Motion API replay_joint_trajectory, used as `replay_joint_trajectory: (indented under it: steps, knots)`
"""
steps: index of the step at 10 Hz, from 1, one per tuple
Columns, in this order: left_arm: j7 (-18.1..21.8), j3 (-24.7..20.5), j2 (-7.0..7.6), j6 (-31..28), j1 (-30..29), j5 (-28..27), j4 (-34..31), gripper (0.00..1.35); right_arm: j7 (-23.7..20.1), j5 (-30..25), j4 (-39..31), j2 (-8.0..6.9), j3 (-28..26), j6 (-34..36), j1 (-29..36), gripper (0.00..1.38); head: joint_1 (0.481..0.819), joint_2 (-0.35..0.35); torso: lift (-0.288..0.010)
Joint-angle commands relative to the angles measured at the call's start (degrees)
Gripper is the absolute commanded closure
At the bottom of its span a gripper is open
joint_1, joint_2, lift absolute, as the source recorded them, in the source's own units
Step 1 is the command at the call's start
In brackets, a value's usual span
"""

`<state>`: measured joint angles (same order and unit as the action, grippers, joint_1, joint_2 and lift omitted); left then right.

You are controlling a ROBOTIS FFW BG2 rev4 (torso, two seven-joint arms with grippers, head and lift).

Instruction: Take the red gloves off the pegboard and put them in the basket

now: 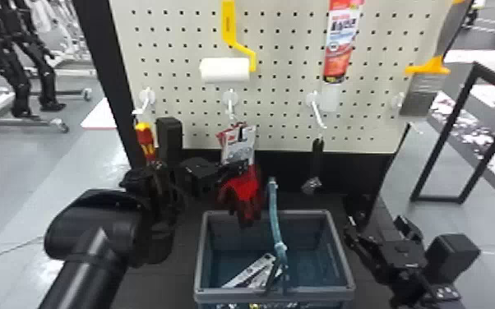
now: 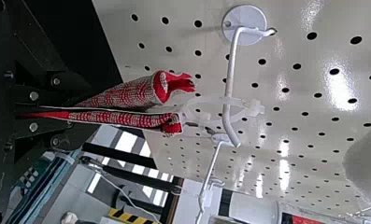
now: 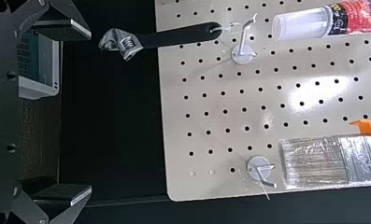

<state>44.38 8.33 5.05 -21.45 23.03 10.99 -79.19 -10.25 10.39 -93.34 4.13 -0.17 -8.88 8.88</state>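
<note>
Basket (image 1: 275, 294), one, grey-rimmed: nearest item, at 5 o'clock from the gloves; pale flat articles inside, no gloves among them.

Right pincer (image 3: 87, 112), one: at 4 o'clock from the gloves; fingers wide apart, nothing between them.

Red gloves (image 1: 244, 185), one carded pair: in front of the pegboard, above the basket's far rim. Long axis near upright; glove fingers point to 6 o'clock, cuffs and printed card (image 1: 238, 144) to 12.

Left pincer (image 2: 75, 112), one: closed on the gloves, a narrow grip below the cuffs.

White hook (image 2: 229, 84), one: at 12 o'clock from the gloves; the clear hang loop (image 2: 195, 105) appears to be around it.

Pegboard (image 1: 283, 102), one: farthest of the lot.

Condition of task: grip made. Outstanding, by judgement: slip the loop off the hook, carry the pair toward 5 o'clock, lower and release.
</note>
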Motion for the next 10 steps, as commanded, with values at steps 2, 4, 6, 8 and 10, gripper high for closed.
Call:
replay_joint_trajectory:
  steps: [2, 4, 6, 8, 10]
  knots:
    - [-0.1, 0.1, -0.04, 0.0, 0.0, 0.2, 0.0, 1.22, 0.1, 0.1, 0.1, 0.0, 0.0, 0.0, 0.0, 0.14, 0.549, 0.0, -0.1]
    - [-0.1, 0.2, -0.04, 0.1, -0.1, 0.6, 0.0, 1.22, 0.1, 0.0, 0.1, 0.0, 0.0, 0.0, 0.0, 0.14, 0.549, 0.0, -0.1]
    - [-0.2, 0.4, -0.21, -0.2, -0.5, 1.1, -0.7, 1.22, 0.0, 0.2, 0.1, 0.0, 0.0, -0.1, 0.0, 0.14, 0.549, 0.0, -0.1]
    - [-2.5, 0.4, -0.65, -2.5, -3.0, 1.0, -5.7, 1.22, 0.1, 0.2, 0.1, 0.0, 0.0, 0.0, 0.0, 0.14, 0.549, 0.0, -0.1]
    - [-3.3, 0.1, -1.27, -3.4, -5.0, 1.7, -7.9, 1.22, 0.0, 0.3, 0.2, 0.0, 0.0, 0.0, 0.0, 0.14, 0.549, 0.0, -0.1]
